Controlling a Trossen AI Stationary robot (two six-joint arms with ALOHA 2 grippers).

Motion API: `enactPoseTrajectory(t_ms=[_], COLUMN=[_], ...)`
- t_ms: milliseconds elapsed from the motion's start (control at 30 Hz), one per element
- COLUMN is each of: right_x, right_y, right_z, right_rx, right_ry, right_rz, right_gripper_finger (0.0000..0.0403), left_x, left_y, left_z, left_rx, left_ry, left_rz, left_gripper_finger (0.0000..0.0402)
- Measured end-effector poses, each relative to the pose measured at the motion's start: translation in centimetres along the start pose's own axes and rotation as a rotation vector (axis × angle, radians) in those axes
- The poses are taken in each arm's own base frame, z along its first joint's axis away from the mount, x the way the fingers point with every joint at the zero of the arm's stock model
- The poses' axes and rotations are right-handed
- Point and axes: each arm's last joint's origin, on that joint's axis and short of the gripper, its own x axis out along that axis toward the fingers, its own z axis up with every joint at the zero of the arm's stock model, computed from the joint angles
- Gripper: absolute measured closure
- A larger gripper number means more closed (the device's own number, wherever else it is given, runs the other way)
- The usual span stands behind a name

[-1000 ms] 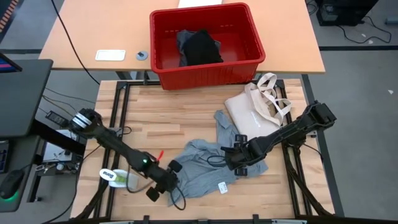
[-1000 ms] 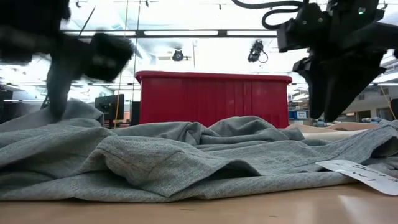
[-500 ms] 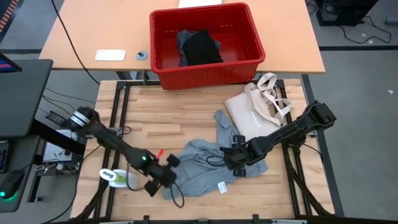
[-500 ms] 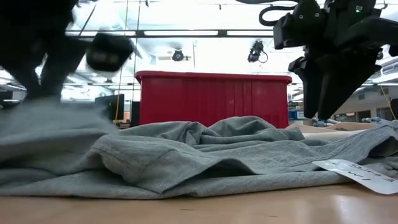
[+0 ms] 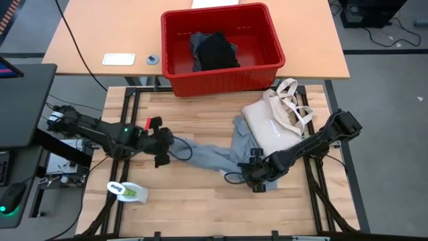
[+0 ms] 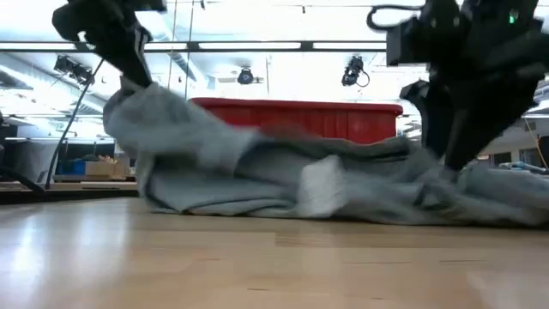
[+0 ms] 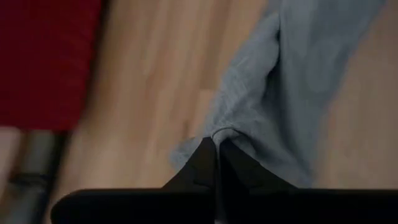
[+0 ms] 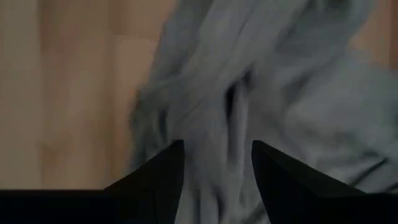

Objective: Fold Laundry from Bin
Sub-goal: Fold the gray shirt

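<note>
On the slatted wooden table (image 5: 200, 127) | light grey cotton T-shirt (image 5: 210, 157) is stretched between arms, presumably for flattening | left gripper (image 5: 162, 145) is clamped on one edge | right gripper (image 5: 257, 175), fingers apart, is over the other | red plastic bin (image 5: 267, 40) is well apart.

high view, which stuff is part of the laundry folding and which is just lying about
Part of the job:
- light grey cotton T-shirt, pinched by the left gripper
- large red plastic bin
- black garment in the bin

Lying about:
- cream canvas tote bag
- white and green cleaner bottle
- white flat card
</note>
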Motion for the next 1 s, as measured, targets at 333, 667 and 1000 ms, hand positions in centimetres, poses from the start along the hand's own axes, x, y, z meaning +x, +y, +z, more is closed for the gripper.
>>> enactPoseTrajectory(t_ms=[333,667,1000], right_x=[1.1,0.3,0.2], right_y=[-1.4,-1.4,-1.7], right_z=[-0.1,0.8,0.9], right_rx=[0.038,0.054,0.108], right_ry=[0.004,-0.023,-0.067], right_rz=[-0.026,-0.044,-0.14], right_gripper_finger=[0.0208,0.0208,0.0208], left_x=[2.8,0.7,8.4], left_y=[-1.2,-0.7,-9.6], left_z=[-0.3,2.3,1.4], left_rx=[0.148,0.152,0.411], left_ry=[-0.104,-0.256,-0.125], left_rz=[-0.113,-0.045,-0.216], left_gripper_finger=[0.0326,0.0152,0.019])
